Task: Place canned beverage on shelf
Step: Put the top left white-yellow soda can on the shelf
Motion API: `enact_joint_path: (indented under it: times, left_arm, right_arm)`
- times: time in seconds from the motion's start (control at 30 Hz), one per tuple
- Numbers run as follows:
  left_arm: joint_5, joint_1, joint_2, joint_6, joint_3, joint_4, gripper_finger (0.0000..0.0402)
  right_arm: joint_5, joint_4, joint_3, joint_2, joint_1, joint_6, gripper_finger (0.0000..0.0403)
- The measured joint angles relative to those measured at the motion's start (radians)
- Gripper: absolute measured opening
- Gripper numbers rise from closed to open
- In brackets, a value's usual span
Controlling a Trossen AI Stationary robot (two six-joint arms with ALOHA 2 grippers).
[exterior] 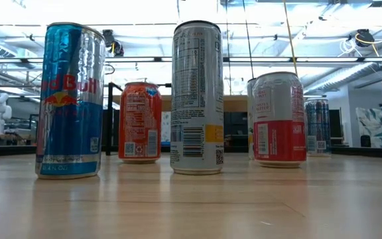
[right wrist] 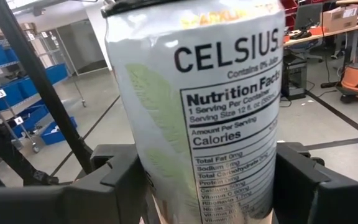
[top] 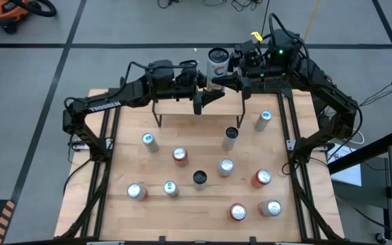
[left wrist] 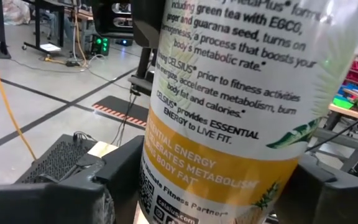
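Holding a tall white can (top: 218,66) upright above the far edge of the shelf (top: 182,122), at the far end of the table (top: 203,204). Closing on it from the right with the right gripper (top: 229,78), jaws pressing both sides of the can (right wrist: 194,106), its dark fingers (right wrist: 114,180) flanking the label. Meeting the same can (left wrist: 229,112) from the left with the left gripper (top: 199,85), jaws spread around its lower half; touching or merely bracketing, cannot tell. Leaving the shelf top bare, with open wood along its near edge. Crowding the table nearer the camera with scattered upright cans: a blue-and-silver can (exterior: 69,99), an orange can (exterior: 140,122), a tall white can with a barcode (exterior: 196,97), a red-and-white can (exterior: 278,119). Keeping clear gaps between these cans.
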Motion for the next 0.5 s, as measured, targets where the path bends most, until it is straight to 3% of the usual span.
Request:
enact_joint_path:
  times: [0.17,0.5]
  left_arm:
    - [0.000,0.000,0.000,0.023,0.000,-0.002,0.0269]
    - [0.001,0.010,0.000,0.045,0.000,-0.013,0.0270]
  right_arm:
    - [0.000,-0.016,0.001,0.000,0.000,-0.008,0.0251]
    - [0.017,-0.057,0.002,-0.026,0.000,-0.007,0.0317]
